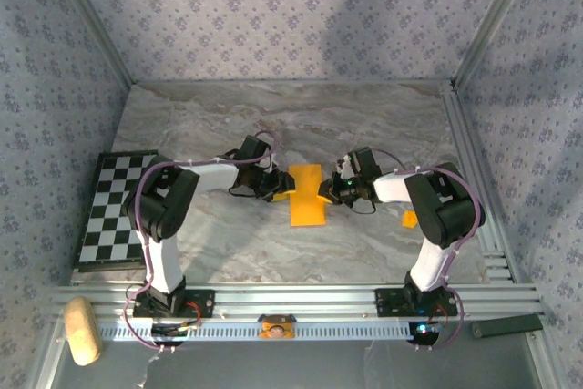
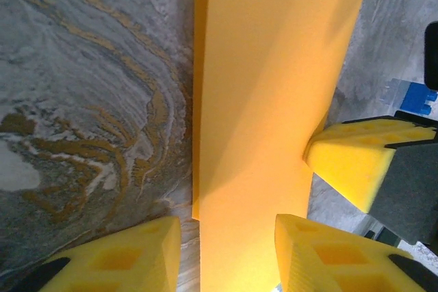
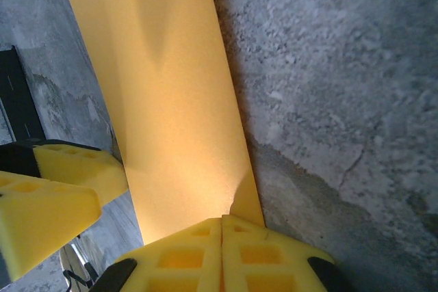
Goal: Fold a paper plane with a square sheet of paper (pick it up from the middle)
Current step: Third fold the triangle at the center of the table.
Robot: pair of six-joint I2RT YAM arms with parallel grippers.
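The square sheet of paper (image 1: pixel 305 194) lies folded into a narrow orange-yellow strip in the middle of the marble table, seen close up in the left wrist view (image 2: pixel 274 100) and the right wrist view (image 3: pixel 171 100). My left gripper (image 1: pixel 273 187) stands at its left edge. It is open (image 2: pixel 228 227), one finger over the table and the other over the paper. My right gripper (image 1: pixel 335 190) is shut, its tips (image 3: pixel 221 222) down on the strip's right edge. I cannot tell whether any paper is pinched between them. No paper plane shape shows.
A black-and-white chequered board (image 1: pixel 114 211) lies at the left edge of the table. A tiny orange bit (image 1: pixel 410 219) sits by the right arm. A tan block (image 1: pixel 82 330) rests on the front rail. Patterned walls close in the table on three sides.
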